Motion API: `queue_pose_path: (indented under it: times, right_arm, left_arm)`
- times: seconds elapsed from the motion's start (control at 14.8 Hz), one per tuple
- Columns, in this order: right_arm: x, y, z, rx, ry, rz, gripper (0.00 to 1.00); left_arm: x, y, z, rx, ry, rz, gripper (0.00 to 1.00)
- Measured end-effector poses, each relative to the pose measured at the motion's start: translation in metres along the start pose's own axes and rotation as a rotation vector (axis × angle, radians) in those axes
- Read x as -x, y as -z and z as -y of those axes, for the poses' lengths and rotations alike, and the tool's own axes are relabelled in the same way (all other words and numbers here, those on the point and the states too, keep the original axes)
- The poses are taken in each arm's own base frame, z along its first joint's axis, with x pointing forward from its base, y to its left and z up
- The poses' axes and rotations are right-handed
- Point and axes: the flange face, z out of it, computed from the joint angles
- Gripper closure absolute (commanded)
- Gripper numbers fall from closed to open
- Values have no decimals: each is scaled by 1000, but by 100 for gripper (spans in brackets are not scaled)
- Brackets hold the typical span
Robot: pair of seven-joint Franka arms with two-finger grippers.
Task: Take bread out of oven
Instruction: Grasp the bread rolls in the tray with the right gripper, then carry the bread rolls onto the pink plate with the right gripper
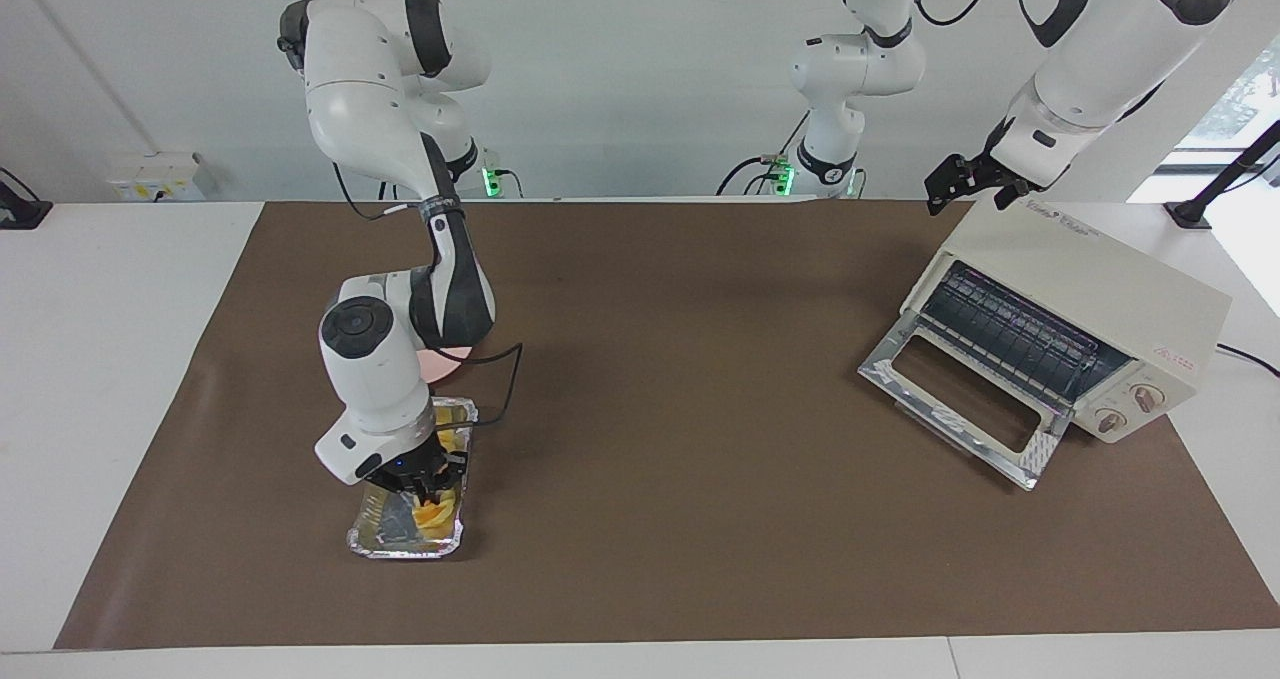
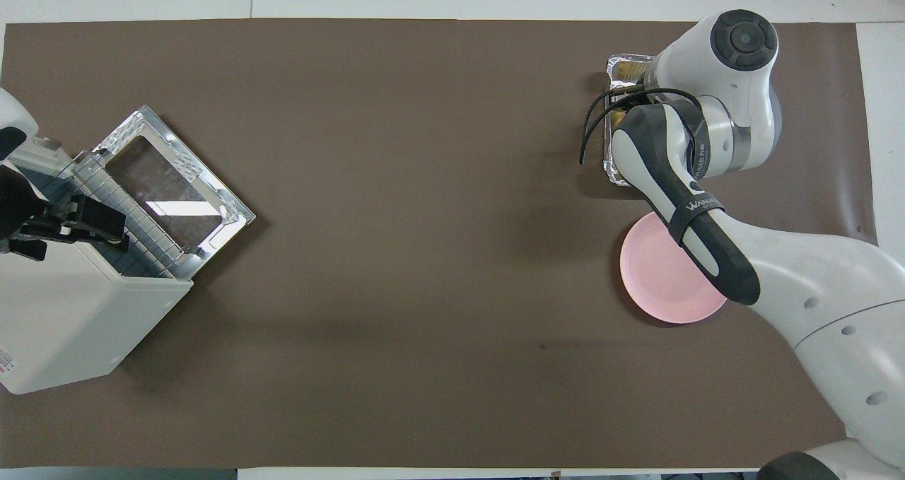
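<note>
- The bread [image 1: 437, 507] lies in the foil tray [image 1: 385, 539], low and left of centre in the facing view, already out of the oven [image 1: 1085, 289], which sits at the right of that frame with its glass door [image 1: 955, 399] dropped open and its rack bare.
- The loaf's long axis appears to run along the tray's length, up and down the frame.
- The right gripper [image 1: 428, 479] stands straight over the loaf, jaws down in the tray and pinching the bread; this arm is by far the nearer.
- The pink plate [image 2: 661, 282] lies just beside the tray, nearer the robots.
- The left gripper [image 1: 975, 187] waits over the oven's top, jaws spread.
</note>
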Motion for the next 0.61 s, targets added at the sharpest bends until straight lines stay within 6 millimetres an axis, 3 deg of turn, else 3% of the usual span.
queue_pose_path:
  times: [0.14,0.34,0.47,0.61]
  right_arm:
    - [-2,25,-3,7,4,33,100]
    - [2,78,-5,14,17,61,100]
    - [14,120,-9,20,20,100,100]
    - [41,156,-18,18,18,137,100]
  left_arm:
    - [0,0,0,0,0,0,0]
    - [0,0,0,0,0,0,0]
    - [0,0,0,0,0,0,0]
    - [0,0,0,0,0,0,0]
